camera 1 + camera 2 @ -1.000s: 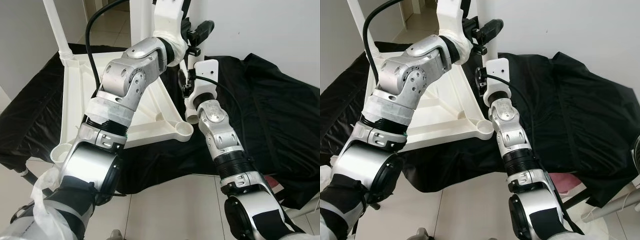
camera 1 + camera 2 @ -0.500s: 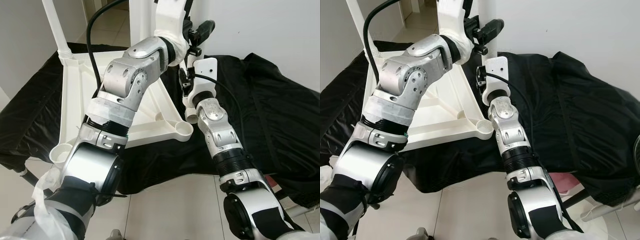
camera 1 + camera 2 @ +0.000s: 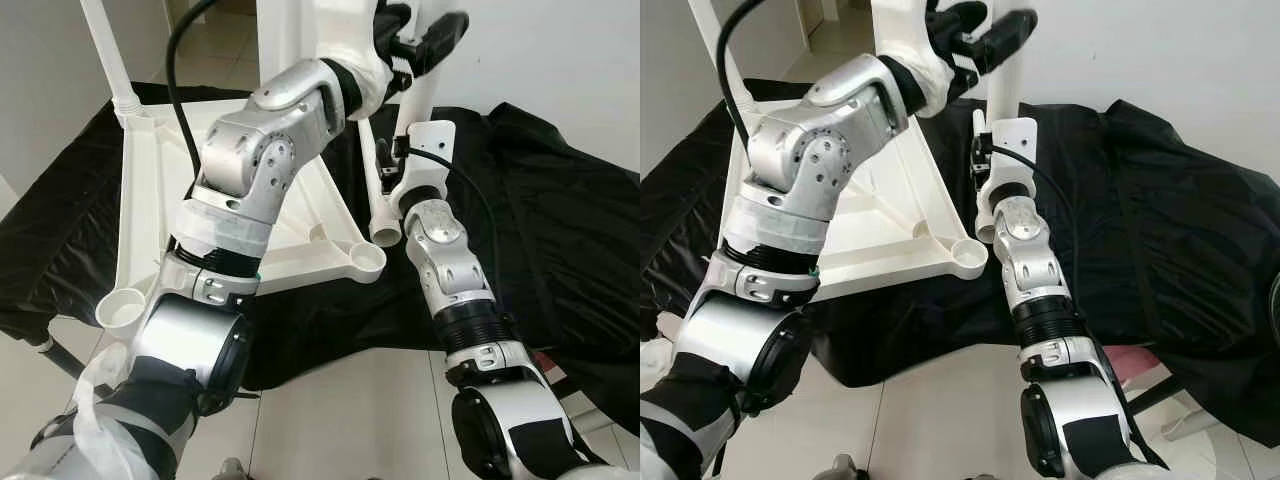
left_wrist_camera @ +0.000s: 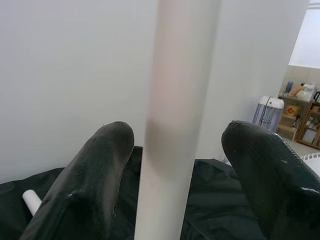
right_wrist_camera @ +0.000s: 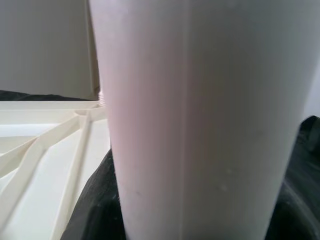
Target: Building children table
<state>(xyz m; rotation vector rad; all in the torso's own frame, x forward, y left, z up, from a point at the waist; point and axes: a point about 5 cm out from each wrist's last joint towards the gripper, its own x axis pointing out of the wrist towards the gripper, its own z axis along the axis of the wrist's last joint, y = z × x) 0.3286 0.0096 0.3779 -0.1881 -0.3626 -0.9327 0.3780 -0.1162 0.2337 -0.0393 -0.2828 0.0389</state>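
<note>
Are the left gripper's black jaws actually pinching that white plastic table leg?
Apart. In the left wrist view, the white plastic table leg stands between the left gripper's open jaws, with background showing in a gap on each side.

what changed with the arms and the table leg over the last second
The left tool has swung up and toward the robot's right, its fingers open either side of the white plastic table leg. The right tool has shifted a little sideways with the leg's lower end. The upturned white plastic tabletop on the black cloth has stayed put.
</note>
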